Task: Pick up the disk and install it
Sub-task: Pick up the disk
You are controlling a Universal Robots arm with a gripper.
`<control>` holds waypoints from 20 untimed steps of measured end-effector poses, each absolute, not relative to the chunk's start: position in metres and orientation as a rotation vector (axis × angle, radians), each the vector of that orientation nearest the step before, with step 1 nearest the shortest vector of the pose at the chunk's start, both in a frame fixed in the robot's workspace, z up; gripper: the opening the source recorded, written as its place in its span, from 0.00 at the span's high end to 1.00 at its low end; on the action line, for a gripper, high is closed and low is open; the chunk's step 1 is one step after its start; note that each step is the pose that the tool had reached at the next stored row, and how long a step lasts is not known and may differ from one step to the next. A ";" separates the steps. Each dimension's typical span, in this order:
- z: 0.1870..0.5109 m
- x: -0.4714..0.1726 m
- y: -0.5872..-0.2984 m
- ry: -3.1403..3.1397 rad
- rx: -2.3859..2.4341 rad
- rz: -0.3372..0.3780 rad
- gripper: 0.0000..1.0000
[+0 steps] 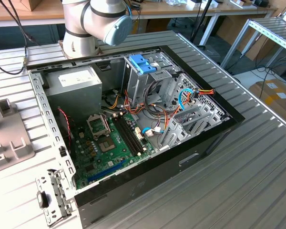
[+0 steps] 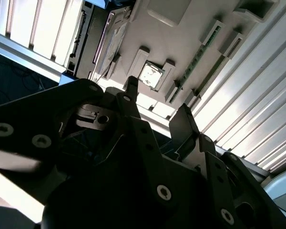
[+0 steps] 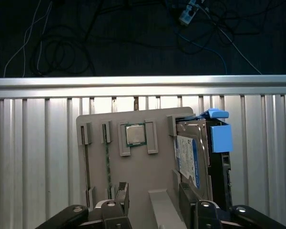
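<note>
Approach stage of the pick-up. The disk [image 3: 193, 160] stands on edge, slightly leaning, in the end slot of a grey parts tray [image 3: 109, 176] on the ribbed worktop [image 3: 38, 157]. Its light-blue carrier [image 3: 220, 137] is on the side away from the processor [image 3: 135, 134], which is seated mid-tray. In the exterior view the tray lies at 9 o'clock from the open computer case [image 1: 190, 160], well apart from the drive cage [image 1: 133, 86] at about 1 o'clock inside it.

The gripper [image 3: 154, 202] hovers above the tray with its fingers [image 3: 121, 193] spread apart and nothing between them. It is nearer the tray's middle than the disk and touches neither.

For a clean grasp, the gripper probably needs centring over the disk. The jaws should be aligned across its thin dimension so that they bear on the metal body and carrier rather than on the label. Descent is best kept square to the slot and clear of the tray's raised posts. A hold near mid-length should limit swinging, and a lift along the slot's lean should avoid jamming.
</note>
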State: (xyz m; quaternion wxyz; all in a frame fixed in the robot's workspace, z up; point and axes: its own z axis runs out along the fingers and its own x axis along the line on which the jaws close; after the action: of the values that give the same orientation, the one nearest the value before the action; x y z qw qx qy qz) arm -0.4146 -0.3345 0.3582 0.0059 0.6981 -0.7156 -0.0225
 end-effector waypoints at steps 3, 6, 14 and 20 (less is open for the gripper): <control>0.358 -0.415 -0.333 -2.240 2.185 -0.071 0.46; 0.358 -0.415 -0.330 -2.240 2.185 -0.071 0.46; 0.358 -0.415 -0.328 -2.240 2.185 -0.071 0.46; 0.357 -0.417 -0.327 -2.240 2.185 -0.070 0.46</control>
State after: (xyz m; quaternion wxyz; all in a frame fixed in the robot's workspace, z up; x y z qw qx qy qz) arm -0.4166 -0.3268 0.3575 0.0059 0.6981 -0.7157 -0.0225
